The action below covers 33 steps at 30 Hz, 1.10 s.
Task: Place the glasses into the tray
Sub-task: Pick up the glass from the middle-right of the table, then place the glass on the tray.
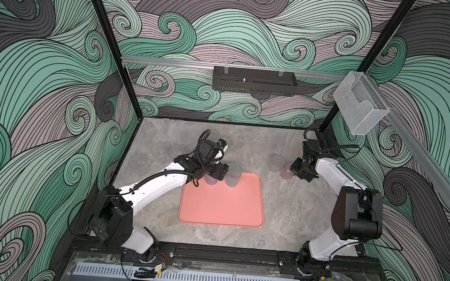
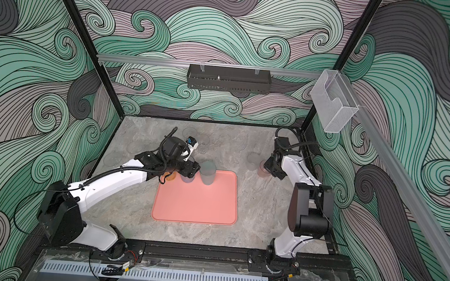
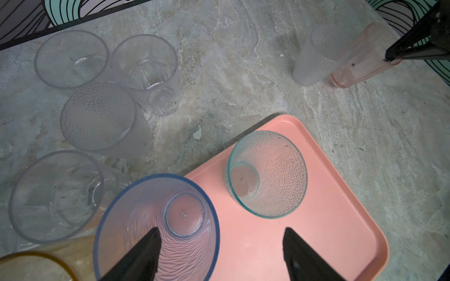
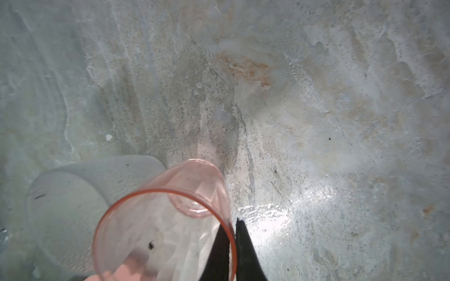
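Dimples stud teal tumbler [image 3: 266, 174] on smooth tray [image 3: 316, 231]

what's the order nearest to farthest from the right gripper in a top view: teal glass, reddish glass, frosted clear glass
From the right gripper:
1. reddish glass, rim pinched in its fingers.
2. frosted clear glass, on the table right beside that.
3. teal glass, standing in the tray, at its back edge.

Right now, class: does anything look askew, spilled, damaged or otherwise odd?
The reddish glass seems to lean beside the frosted glass, pinched at its rim by the right hand, one finger inside. A dark speck sits inside it. Nothing looks spilled.
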{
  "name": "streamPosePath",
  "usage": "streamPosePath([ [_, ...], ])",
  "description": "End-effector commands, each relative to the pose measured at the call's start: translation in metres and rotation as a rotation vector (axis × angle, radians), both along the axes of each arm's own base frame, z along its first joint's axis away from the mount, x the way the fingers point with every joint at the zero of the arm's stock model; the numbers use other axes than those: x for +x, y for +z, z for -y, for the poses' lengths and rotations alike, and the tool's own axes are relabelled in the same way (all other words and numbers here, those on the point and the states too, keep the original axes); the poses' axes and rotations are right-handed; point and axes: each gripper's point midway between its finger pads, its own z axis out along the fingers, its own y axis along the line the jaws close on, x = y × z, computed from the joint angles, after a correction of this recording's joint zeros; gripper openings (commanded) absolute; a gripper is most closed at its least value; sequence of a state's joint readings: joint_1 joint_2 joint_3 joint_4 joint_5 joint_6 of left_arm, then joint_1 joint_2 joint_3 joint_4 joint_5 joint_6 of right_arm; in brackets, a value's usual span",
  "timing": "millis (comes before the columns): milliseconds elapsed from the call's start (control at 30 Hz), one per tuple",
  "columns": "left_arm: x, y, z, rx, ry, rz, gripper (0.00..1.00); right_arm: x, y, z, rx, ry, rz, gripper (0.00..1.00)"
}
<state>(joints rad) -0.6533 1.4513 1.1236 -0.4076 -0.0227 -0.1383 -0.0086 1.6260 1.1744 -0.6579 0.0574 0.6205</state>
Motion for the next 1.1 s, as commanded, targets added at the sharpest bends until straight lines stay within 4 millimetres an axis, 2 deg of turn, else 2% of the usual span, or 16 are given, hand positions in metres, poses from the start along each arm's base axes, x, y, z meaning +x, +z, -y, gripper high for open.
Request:
streamPosePath([
  [0,0.002,0.016,-0.003,0.005,0.014,0.041,0.81,-0.018,0.023,-0.01,0.017,0.032,0.018,0.05],
  [100,0.003,0.037,-0.007,-0.015,0.034,0.087,0.81,-0.03,0.038,-0.028,0.018,0.091,0.036,0.03],
  [300,0.007,0.053,-0.026,0.034,0.117,0.109,0.81,-0.052,0.056,-0.082,-0.011,0.277,0.036,0.03],
  [433,0.008,0.053,-0.036,0.056,0.144,0.133,0.81,-0.066,0.048,-0.123,-0.044,0.456,-0.025,0.02],
  [533,0.008,0.046,-0.039,0.067,0.155,0.133,0.81,-0.068,0.041,-0.145,-0.103,0.563,-0.048,0.01],
  [800,0.006,0.033,-0.047,0.076,0.181,0.123,0.82,-0.058,0.027,-0.176,-0.217,0.748,-0.113,0.0],
  [1067,0.007,0.022,-0.047,0.087,0.181,0.1,0.82,-0.04,0.011,-0.185,-0.261,0.808,-0.147,0.0],
])
